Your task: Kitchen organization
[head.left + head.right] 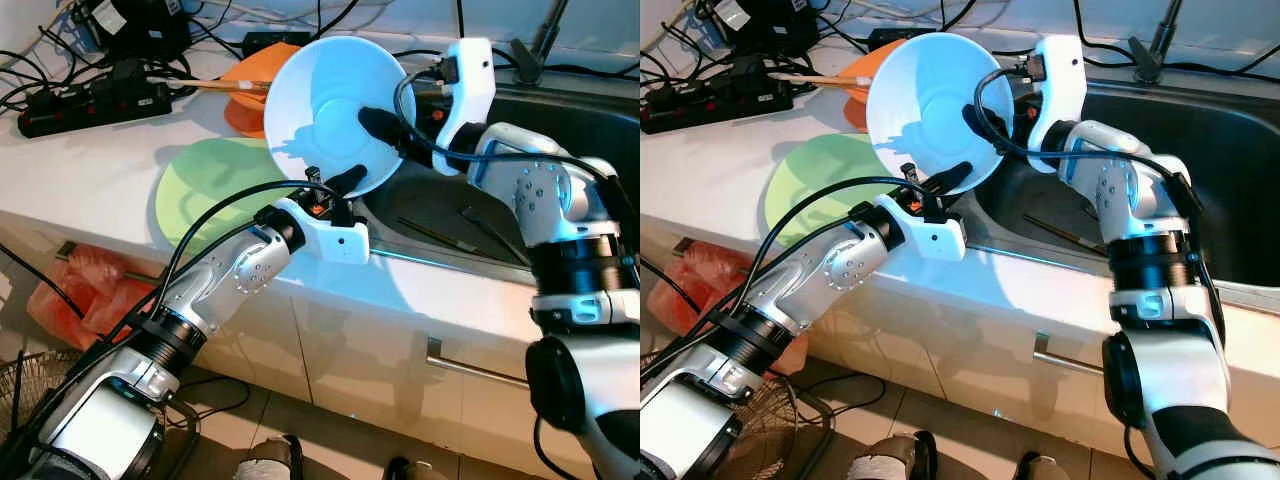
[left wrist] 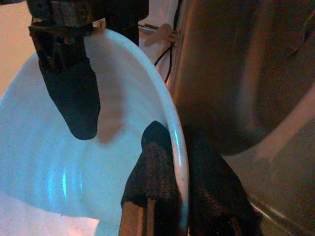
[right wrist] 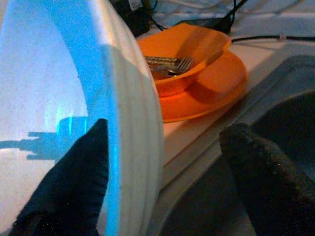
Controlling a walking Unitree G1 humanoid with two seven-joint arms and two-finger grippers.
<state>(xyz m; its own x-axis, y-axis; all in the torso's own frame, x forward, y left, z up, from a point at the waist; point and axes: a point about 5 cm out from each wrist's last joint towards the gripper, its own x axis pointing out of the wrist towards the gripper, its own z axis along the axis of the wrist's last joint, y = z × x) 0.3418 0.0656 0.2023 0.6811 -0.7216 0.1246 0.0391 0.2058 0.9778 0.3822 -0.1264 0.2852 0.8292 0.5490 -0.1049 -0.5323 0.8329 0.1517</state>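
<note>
Up in the air, over the near left edge of the sink: a white bowl, tipped on its side, open face turned toward the robot.

Pinched at the low rim by the left gripper, one black finger inside and one outside, closed tight on the bowl. Straddled at the right rim by the right gripper, one finger on the inside wall and the other well apart from the outside wall. Spread wide, then, and not yet squeezing. Probably a pass from one arm to the other, or a two-arm carry. Only one firm hold so far: the left one.

Sink just to the right of the bowl, counter to the left.

From the left wrist: the tight pinch across the rim. From the right wrist: the open gap behind the bowl, and farther off an orange bowl with a fork in it. From the head: a green plate flat on the counter, left of the white bowl, and a black power strip far left.
</note>
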